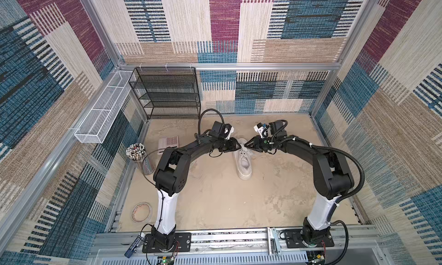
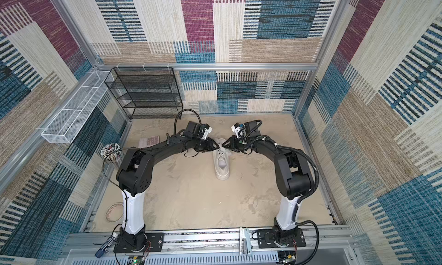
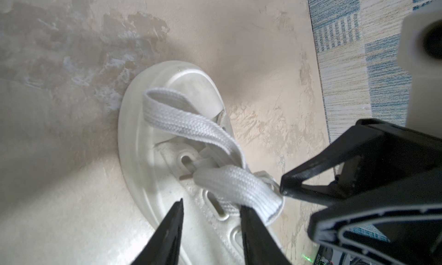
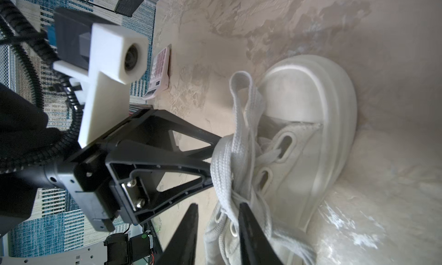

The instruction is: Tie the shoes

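Note:
A white platform sneaker (image 1: 244, 164) (image 2: 222, 166) stands mid-floor with its toe toward the back wall. Its flat off-white laces (image 3: 191, 125) (image 4: 241, 122) are loose, and one loop lies over the toe cap. In both top views the two grippers meet tip to tip above the eyelets. My left gripper (image 3: 211, 206) (image 1: 238, 147) is open, its fingers standing either side of a lace band (image 3: 239, 187). My right gripper (image 4: 217, 205) (image 1: 246, 145) is open too. One of its fingertips (image 4: 241, 205) sits against the crossed laces, with nothing pinched between the fingers.
A pink-keyed calculator (image 1: 168, 141) and a cup of pens (image 1: 136, 152) sit to the left of the shoe. A black mesh shelf (image 1: 167, 93) and a white wire basket (image 1: 102, 115) line the back left. A tape roll (image 1: 141, 212) lies at the front left.

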Robot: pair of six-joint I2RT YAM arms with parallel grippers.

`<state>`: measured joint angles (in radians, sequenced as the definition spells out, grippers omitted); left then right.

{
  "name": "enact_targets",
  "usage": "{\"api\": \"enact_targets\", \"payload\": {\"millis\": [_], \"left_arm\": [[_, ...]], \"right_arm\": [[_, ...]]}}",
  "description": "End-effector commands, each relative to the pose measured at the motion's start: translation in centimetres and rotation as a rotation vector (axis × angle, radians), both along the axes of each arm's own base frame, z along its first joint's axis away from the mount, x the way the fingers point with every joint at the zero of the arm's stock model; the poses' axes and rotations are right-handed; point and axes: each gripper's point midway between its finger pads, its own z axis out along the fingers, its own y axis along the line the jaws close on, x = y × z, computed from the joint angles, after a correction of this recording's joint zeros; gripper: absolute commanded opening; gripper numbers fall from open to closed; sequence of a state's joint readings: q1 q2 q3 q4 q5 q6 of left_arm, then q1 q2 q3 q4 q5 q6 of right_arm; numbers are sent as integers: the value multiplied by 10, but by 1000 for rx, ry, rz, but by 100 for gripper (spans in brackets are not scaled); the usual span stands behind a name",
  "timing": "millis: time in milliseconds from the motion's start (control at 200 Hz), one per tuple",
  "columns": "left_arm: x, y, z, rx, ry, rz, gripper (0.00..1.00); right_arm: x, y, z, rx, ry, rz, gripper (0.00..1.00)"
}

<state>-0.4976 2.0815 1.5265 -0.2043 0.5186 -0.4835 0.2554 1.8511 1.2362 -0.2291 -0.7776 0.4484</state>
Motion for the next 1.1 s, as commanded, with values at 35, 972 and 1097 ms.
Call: {"api": "enact_targets", "payload": {"millis": [35, 972, 1097], "left_arm": [[4, -2, 4, -8, -4, 7, 43], [7, -14, 13, -153, -3, 57, 36], [9, -17, 12, -158, -1, 54, 37]], "right_arm": [[2, 3, 2, 26, -7, 10, 32], [9, 3, -12, 11, 12, -2, 25], [8, 3, -11, 12, 11, -1, 24]]}}
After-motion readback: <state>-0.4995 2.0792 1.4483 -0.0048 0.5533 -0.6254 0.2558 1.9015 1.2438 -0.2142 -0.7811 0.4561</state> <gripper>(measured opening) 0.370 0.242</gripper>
